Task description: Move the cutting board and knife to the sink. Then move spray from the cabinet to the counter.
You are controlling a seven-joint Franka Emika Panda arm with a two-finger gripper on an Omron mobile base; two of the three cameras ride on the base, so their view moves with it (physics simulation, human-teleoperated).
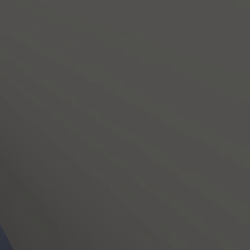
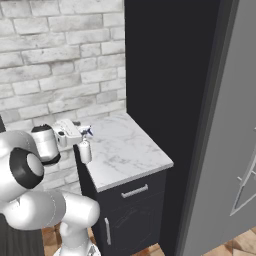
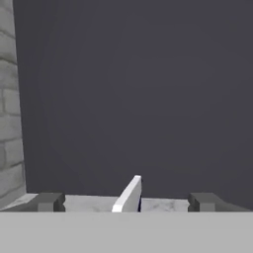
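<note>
My left base view is a flat, dim grey field with faint diagonal bands of shade and one sharp edge, at a small dark blue wedge in the bottom left corner. From the right base view, even, soft light falls on the white marble worktop with grey veins (image 2: 125, 150); the tall dark panel behind that worktop stays nearly black. No glare shows anywhere. My hand view is slightly soft, its dark wall evenly shaded.

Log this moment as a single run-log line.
pincer: open, jaws apart | spray: upright at counter left edge, between the jaws, not gripped | phase: spray placed
</note>
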